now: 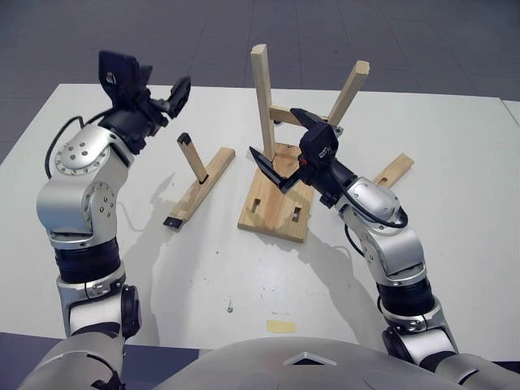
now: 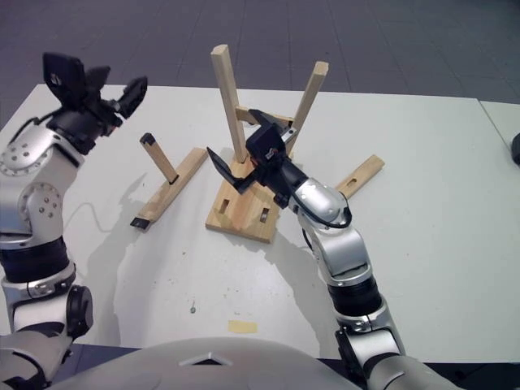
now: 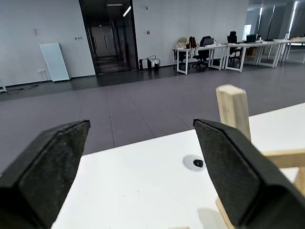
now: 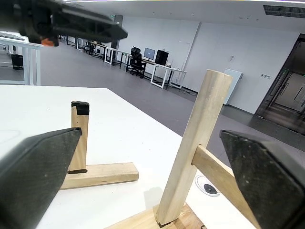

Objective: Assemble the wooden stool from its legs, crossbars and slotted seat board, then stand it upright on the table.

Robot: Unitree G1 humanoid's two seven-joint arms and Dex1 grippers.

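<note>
The slotted seat board (image 1: pixel 272 210) lies flat mid-table. Two legs stand up from its far end, one upright (image 1: pixel 262 97) and one leaning right (image 1: pixel 349 91), joined by a crossbar (image 1: pixel 286 115). My right gripper (image 1: pixel 284 140) hovers open just in front of the upright leg (image 4: pixel 198 143), with nothing between its fingers. A loose leg-and-crossbar piece (image 1: pixel 199 185) lies left of the board, its black-capped leg (image 4: pixel 80 138) sticking up. Another loose wooden piece (image 1: pixel 393 171) lies to the right. My left gripper (image 1: pixel 162 88) is raised at the far left, open and empty.
The white table (image 1: pixel 455 244) has bare room at the front and right. A small screw (image 1: pixel 231 307) and a scrap of tape (image 1: pixel 280 326) lie near the front edge. A cable grommet (image 3: pixel 194 163) sits by the far edge.
</note>
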